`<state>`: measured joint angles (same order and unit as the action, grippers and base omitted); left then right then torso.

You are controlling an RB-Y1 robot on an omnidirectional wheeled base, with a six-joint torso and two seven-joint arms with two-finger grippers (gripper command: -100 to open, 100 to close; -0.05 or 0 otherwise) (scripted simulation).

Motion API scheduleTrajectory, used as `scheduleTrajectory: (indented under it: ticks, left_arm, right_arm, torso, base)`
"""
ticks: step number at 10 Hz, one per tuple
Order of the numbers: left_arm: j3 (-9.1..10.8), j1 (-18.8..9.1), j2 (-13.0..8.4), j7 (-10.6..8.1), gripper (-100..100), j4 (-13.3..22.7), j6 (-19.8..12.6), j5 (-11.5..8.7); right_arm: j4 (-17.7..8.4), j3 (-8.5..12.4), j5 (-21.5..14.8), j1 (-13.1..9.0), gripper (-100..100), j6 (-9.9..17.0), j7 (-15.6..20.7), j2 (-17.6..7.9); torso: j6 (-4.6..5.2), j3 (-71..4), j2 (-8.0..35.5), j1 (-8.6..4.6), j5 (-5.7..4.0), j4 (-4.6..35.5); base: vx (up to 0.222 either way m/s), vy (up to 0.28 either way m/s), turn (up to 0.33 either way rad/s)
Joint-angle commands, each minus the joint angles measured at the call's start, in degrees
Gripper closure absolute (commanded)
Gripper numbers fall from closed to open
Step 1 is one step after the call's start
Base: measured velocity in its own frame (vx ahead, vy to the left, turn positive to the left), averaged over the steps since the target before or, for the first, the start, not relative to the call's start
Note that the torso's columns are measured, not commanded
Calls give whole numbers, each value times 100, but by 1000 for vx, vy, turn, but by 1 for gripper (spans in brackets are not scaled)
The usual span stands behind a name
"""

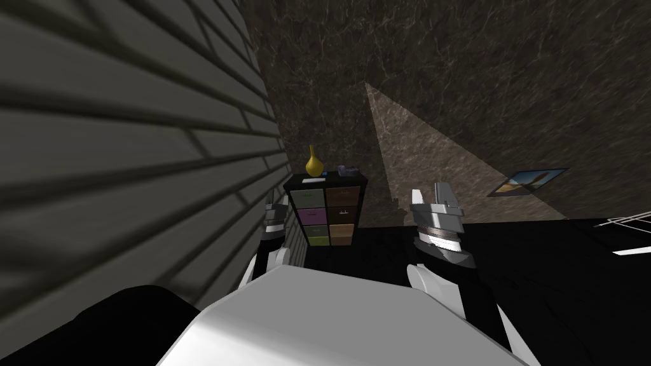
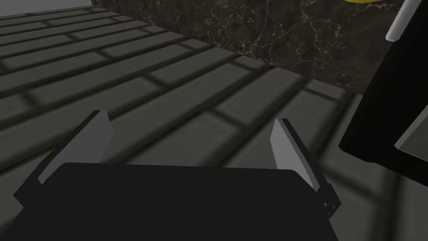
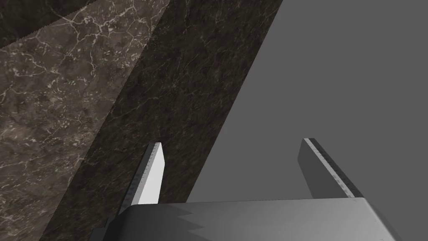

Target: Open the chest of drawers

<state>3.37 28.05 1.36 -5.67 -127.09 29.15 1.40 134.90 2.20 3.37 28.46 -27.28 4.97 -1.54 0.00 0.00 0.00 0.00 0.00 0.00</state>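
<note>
**A:** Black frame, coloured fronts: the chest of drawers [image 1: 326,206] stands ahead in the corner, against the brick wall [image 1: 127,159], with every drawer looking shut. A yellow vase [image 1: 312,162] sits on top.

**B:** And the arms?

**A:** The left gripper [image 1: 274,208] hovers near the chest's wall-side edge. The right gripper [image 1: 430,190] is well apart from it.

**B:** Left wrist view?

**A:** Its fingers are spread and empty, aimed at the bricks. The chest's black flank lies off to one side of them, not between them. I'd judge a reach on this line scrapes the wall or strikes the frame, missing any drawer front.

**B:** Right wrist view?

**A:** Fingers are spread there too, holding nothing. Later, a hard tug could rock that vase.
</note>
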Motion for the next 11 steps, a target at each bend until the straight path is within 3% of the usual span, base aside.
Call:
scheduleTrajectory:
  ticks: [1,9,10,11]
  left_arm:
    - [0,0,0,0,0,0,0,0]
    - [0,0,0,0,0,-2,1,0]
    - [0,-18,-176,3,-100,61,10,-2]
    - [-1,-36,-303,6,-100,123,19,-5]
  right_arm:
    - [0,0,0,0,0,0,0,0]
    - [2,0,0,0,0,-1,0,0]
    - [2,0,0,0,0,-1,0,0]
    - [0,0,0,0,0,0,0,0]
  torso:
    - [0,-467,232,0,0,235]
    - [0,-7073,3539,0,0,3537]
    - [0,-7919,3962,0,0,3960]
    - [0,-8314,4153,-3,0,4149]
  base:
    - [0,0,0]
    - [0,0,0]
    - [11,-13,2]
    - [21,-36,3]
